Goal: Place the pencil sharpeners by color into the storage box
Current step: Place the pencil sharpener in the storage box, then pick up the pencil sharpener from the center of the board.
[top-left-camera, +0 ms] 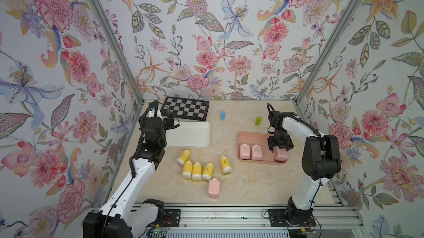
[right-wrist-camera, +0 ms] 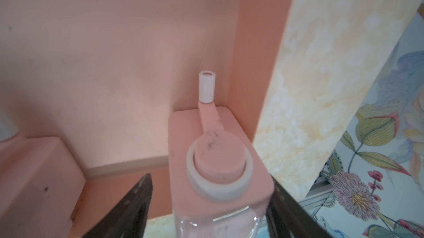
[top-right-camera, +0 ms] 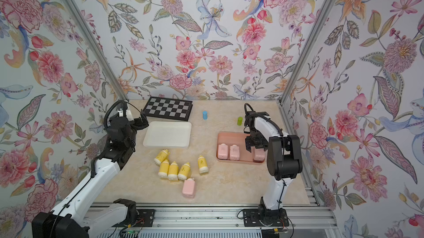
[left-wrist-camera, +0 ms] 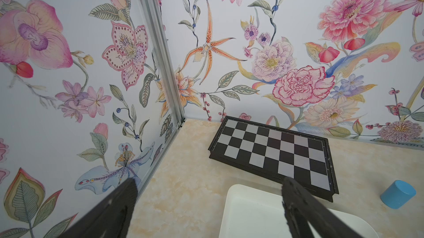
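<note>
left arm (top-left-camera: 137,172): rooted at 7 o'clock, elbow bent, wrist out around 10
left gripper (left-wrist-camera: 209,180): jaws spread wide, aimed off toward 11
right arm (top-left-camera: 306,191): rooted at 5 o'clock, folded over toward 3
right gripper (right-wrist-camera: 210,177): aimed straight down, jaws partway apart, kinda mid-spread

Hidden, cut off, or too small

In both top views the right gripper (top-left-camera: 280,150) covered the top of the pink sharpener (top-left-camera: 280,156) nearest the right arm in the pink tray (top-left-camera: 252,137), and the left arm (top-left-camera: 153,133) hid a corner of the white tray (top-left-camera: 195,133). The right wrist view cut off that sharpener's clear end at its edge. The prints on the yellow sharpeners (top-left-camera: 196,170) were too small to read.
</note>
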